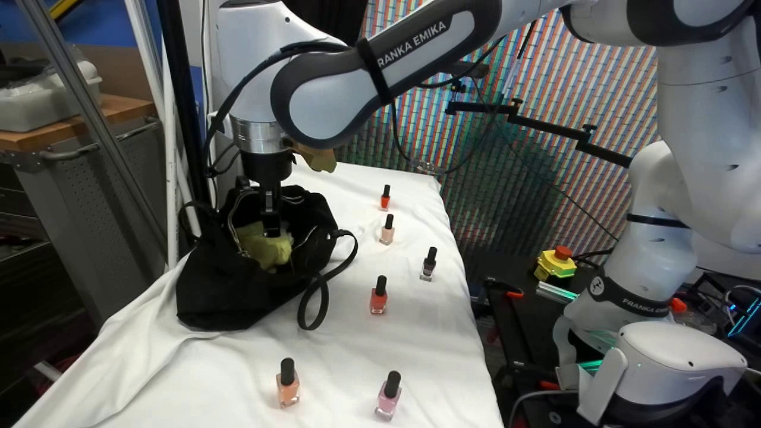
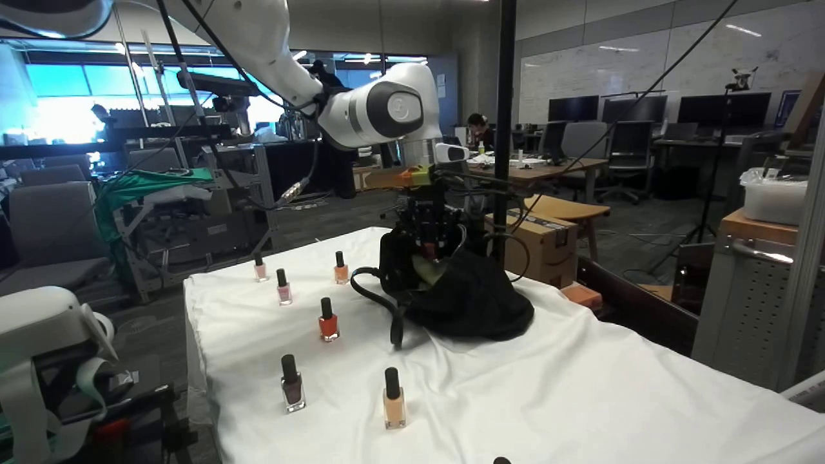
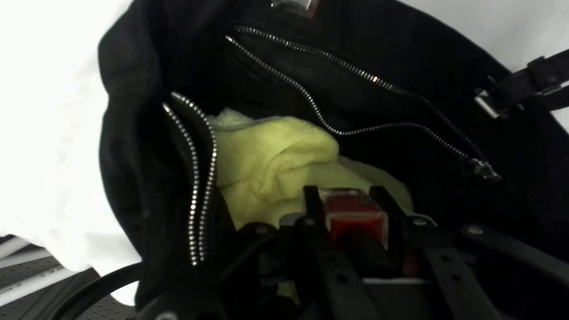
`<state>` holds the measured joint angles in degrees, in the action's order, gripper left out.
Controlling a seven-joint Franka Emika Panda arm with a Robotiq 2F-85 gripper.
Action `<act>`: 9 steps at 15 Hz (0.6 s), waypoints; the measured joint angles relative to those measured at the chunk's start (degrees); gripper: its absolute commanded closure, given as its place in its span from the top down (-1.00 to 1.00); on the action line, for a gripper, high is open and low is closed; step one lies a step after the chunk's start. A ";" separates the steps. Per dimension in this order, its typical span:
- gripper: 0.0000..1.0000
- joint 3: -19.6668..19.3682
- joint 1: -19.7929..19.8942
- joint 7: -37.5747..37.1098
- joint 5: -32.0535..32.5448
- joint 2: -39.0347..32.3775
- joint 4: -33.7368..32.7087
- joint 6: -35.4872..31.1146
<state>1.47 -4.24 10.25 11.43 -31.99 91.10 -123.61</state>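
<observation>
My gripper (image 3: 348, 198) is shut on a small nail polish bottle (image 3: 355, 224) of clear glass with red polish. Its black cap points back toward the wrist, and both fingers press its sides. The bottle hangs inside the mouth of a black fabric bag (image 1: 232, 297), above a crumpled yellow cloth (image 3: 284, 164) within. Silver zips (image 3: 306, 91) edge the bag's inner pockets. In an exterior view the gripper (image 1: 271, 230) reaches straight down into the bag, and the bottle is hard to make out there. The bag (image 2: 477, 299) hides part of the fingers from the opposite side.
Several nail polish bottles stand upright on the white cloth: red (image 1: 385, 199), beige (image 1: 387, 232), dark (image 1: 428, 267), coral (image 1: 378, 299), orange (image 1: 288, 389) and pink (image 1: 388, 398). The bag's strap (image 1: 324, 297) loops onto the cloth beside them. A pole (image 2: 505, 129) rises behind the bag.
</observation>
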 measured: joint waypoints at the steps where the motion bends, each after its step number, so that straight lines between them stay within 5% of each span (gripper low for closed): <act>1: 0.31 -0.13 0.15 -0.02 0.00 -0.07 0.94 -2.31; 6: 0.94 -0.37 0.44 -0.05 0.00 -0.05 4.01 -8.63; 9: 1.00 -0.37 0.43 -0.05 0.00 0.70 4.87 -8.47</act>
<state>1.10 -3.80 10.20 11.43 -31.28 95.97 -132.08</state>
